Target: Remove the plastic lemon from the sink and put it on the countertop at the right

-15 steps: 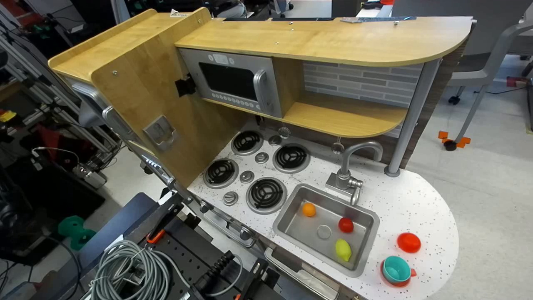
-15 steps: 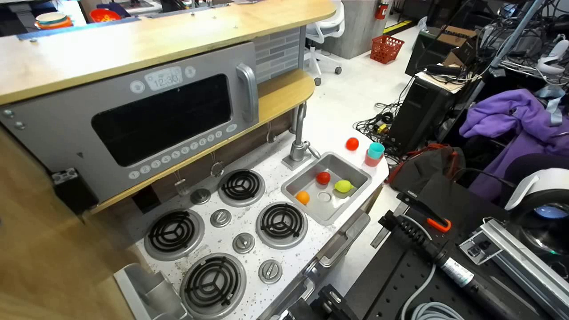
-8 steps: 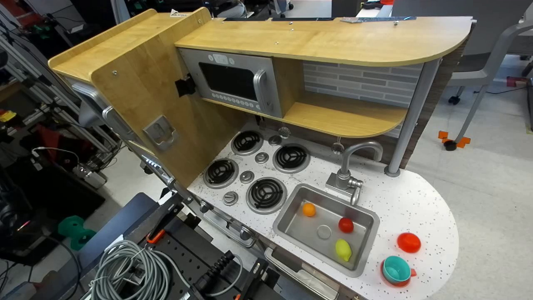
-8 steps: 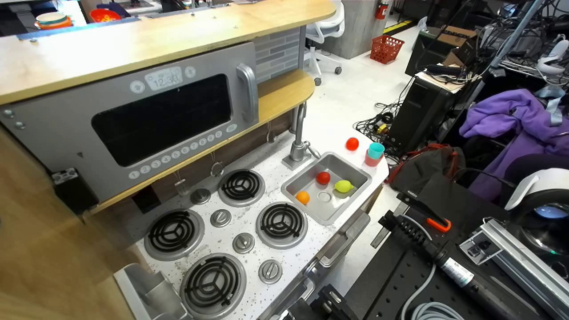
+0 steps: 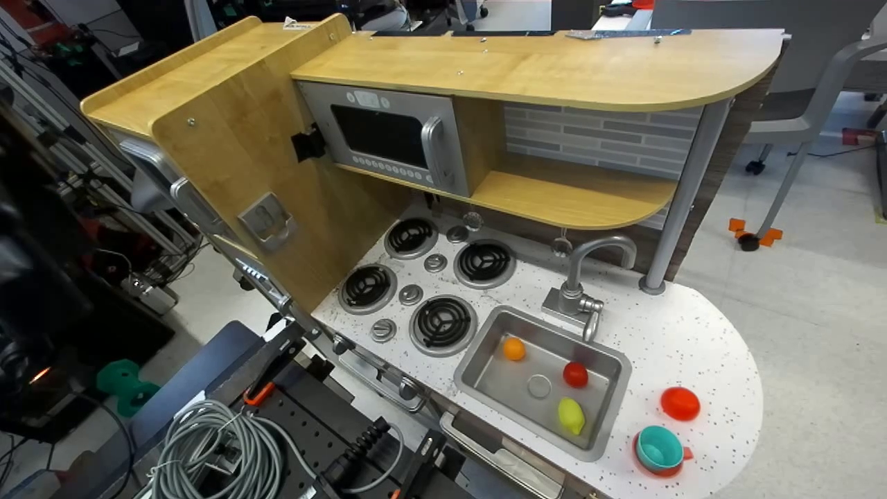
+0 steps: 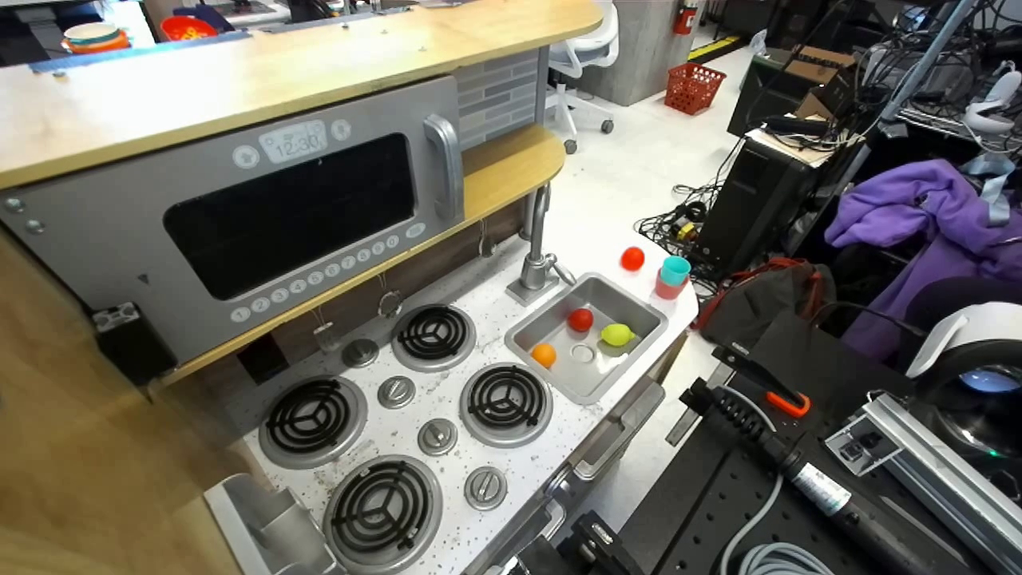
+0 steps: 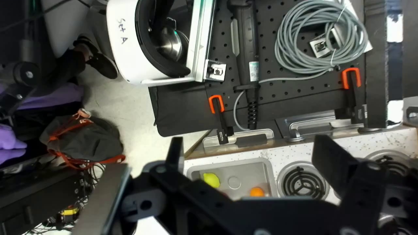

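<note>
Near the front edge of the countertop (image 5: 700, 333), towards its rounded end, plastic lemon (image 5: 571, 416) lies in sink (image 5: 497, 382), beyond gripper (image 7: 250, 148) (jaws spread, nothing held) and off-centre towards that end, long axis slanting to the sink's nearest front corner.

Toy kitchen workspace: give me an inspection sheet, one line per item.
Surface: white speckled countertop, grey sink set in it.
Job's things: plastic lemon lies in the sink, not yet on the countertop.
Clutter: orange toy and red toy in the sink; on the countertop, red-orange toy and teal cup atop a red piece.
Gripper: open in the wrist view, nothing held.
Cables: coiled grey cable on the black table.
Surroundings: backpack and red basket on the floor.
</note>
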You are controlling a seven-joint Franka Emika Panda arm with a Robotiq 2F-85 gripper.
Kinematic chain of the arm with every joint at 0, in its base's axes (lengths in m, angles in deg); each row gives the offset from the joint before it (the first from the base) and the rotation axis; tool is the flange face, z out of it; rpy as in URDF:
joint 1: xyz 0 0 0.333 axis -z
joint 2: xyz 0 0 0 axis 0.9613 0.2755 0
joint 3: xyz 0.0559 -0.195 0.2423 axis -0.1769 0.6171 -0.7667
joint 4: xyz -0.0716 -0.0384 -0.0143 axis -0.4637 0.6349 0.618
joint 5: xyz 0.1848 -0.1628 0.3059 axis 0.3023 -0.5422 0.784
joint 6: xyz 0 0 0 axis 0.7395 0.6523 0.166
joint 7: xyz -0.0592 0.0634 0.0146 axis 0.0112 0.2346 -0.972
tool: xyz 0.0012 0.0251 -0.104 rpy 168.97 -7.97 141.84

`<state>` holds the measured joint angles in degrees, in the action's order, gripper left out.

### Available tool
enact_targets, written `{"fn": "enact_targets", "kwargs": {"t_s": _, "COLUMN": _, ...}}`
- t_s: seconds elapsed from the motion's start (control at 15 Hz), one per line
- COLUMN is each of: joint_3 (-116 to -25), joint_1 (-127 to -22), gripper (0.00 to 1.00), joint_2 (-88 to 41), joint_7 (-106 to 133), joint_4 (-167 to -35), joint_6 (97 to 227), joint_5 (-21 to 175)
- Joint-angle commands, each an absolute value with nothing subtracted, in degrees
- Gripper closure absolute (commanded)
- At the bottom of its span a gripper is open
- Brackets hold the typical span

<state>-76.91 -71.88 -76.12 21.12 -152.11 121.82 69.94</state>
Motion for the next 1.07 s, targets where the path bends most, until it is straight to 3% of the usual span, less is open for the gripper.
{"fn": "enact_targets", "kwargs": {"t_s": 0.0, "joint_3": -76.03, "joint_1": -69.98, "gripper": 0.00, "joint_2": -65.62, "joint_7": 21.85, "joint_4": -154.74, "joint_6": 134.43, "joint_5": 66.47}}
{"fn": "enact_targets", "kwargs": {"t_s": 0.67, "joint_3": -72.35, "joint_1": -66.99, "gripper": 0.00, "joint_2": -39.03, "joint_7": 23.49, "joint_4": -152.18, "joint_6": 162.73, "joint_5": 62.44}}
{"fn": "enact_targets", "kwargs": {"t_s": 1.0, "joint_3": -67.95, "joint_1": -67.00, "gripper": 0.00, "joint_2": -26.23, "joint_7": 22.71, "joint_4": -146.21, "joint_6": 169.86, "joint_5": 63.30}}
